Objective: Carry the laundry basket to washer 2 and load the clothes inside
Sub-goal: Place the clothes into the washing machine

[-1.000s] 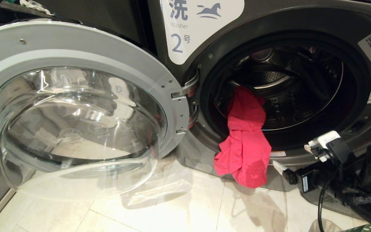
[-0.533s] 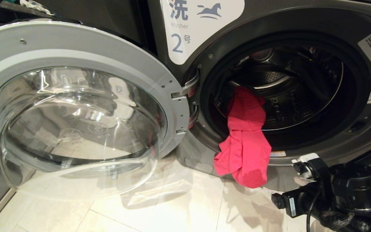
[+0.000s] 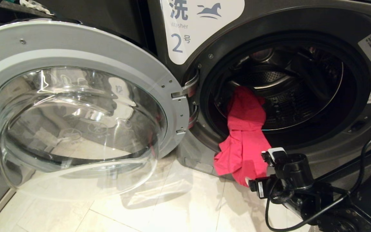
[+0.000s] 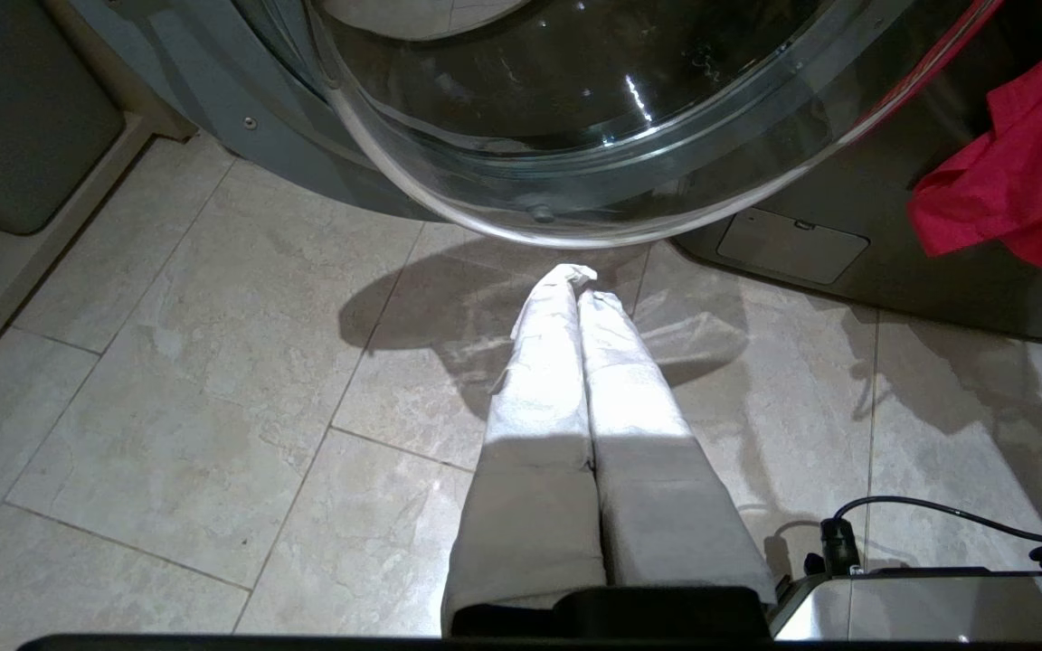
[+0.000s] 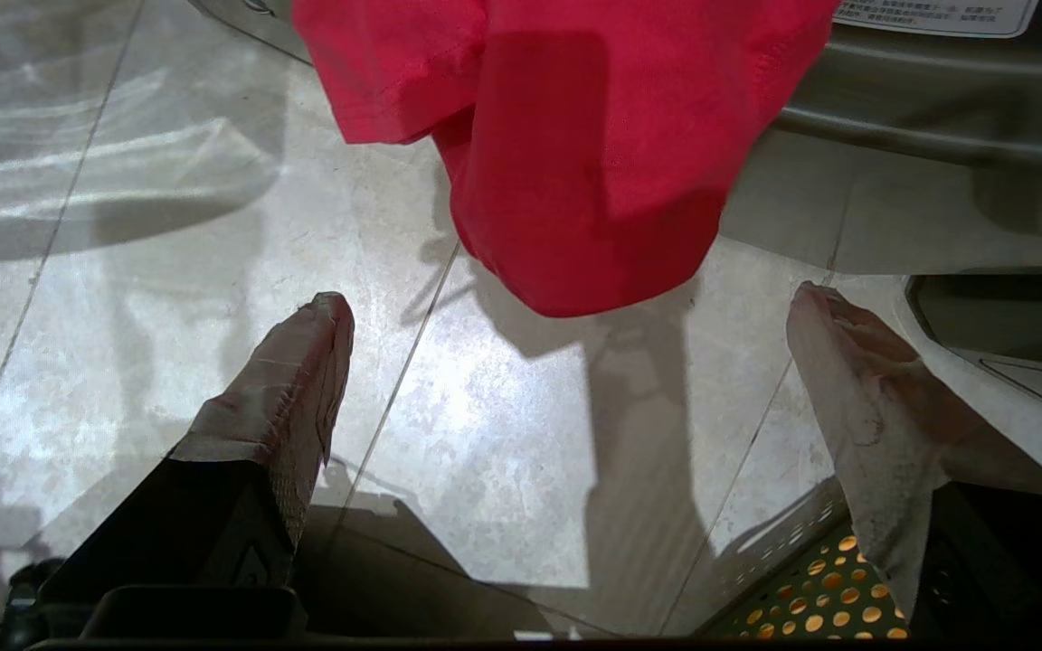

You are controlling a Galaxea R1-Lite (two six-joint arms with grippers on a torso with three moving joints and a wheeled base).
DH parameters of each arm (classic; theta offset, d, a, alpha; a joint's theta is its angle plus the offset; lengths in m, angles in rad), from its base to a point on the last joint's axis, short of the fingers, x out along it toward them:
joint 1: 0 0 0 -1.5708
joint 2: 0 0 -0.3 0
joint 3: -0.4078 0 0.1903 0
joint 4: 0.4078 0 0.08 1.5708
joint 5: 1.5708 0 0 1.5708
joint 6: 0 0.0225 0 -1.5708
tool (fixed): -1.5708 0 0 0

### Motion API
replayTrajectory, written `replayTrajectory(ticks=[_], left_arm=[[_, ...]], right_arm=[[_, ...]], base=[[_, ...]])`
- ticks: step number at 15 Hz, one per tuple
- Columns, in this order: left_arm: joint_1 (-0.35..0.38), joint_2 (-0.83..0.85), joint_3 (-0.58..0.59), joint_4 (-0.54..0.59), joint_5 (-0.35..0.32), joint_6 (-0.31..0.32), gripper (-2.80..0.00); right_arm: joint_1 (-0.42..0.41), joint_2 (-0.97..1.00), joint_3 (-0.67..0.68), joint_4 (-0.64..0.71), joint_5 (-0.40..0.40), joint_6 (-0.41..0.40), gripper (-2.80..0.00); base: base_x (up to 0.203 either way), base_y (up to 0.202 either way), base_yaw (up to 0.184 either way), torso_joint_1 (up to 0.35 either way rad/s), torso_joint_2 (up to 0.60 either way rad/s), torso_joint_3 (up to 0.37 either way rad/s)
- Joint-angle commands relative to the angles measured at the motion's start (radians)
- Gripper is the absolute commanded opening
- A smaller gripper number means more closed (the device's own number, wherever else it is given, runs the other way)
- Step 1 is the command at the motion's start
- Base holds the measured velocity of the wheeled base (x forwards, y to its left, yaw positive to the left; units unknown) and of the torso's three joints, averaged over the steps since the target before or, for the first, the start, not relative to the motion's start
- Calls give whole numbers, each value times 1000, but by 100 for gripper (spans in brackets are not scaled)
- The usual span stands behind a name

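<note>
Washer 2 [image 3: 185,29] stands with its round glass door [image 3: 76,96] swung wide to the left. A red-pink cloth [image 3: 246,138] hangs out of the drum over the lip, its tail reaching down toward the floor. My right arm [image 3: 288,180] is low at the washer's foot, just right of that tail. My right gripper [image 5: 571,298] is open and empty, with the cloth's lower end [image 5: 575,163] just ahead of its fingertips. A corner of the green perforated laundry basket [image 5: 810,615] shows beside it. My left gripper [image 4: 578,282] is shut and empty above the floor, under the door.
The open door [image 4: 575,108] takes up the space left of the drum mouth. The dark steel drum [image 3: 288,93] lies behind the cloth. Pale floor tiles [image 3: 179,206] stretch before the washer. A black cable [image 3: 333,203] trails from my right arm.
My right arm has swung left along the washer's foot and now sits beside the hanging red-pink cloth. The cloth, the door and the left gripper have kept still.
</note>
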Motion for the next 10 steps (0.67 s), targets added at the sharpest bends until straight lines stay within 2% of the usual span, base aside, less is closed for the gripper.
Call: replayTrajectory(ticks=[1, 10], left_arm=[[0, 0, 0, 0, 0, 0, -280], [0, 0, 0, 0, 0, 0, -280]], right_arm=[[-28, 133, -76, -2, -16, 2, 0], [-77, 321, -294, 4, -40, 1, 0]], base=[[0, 0, 0, 0, 0, 0], [0, 0, 0, 0, 0, 0]])
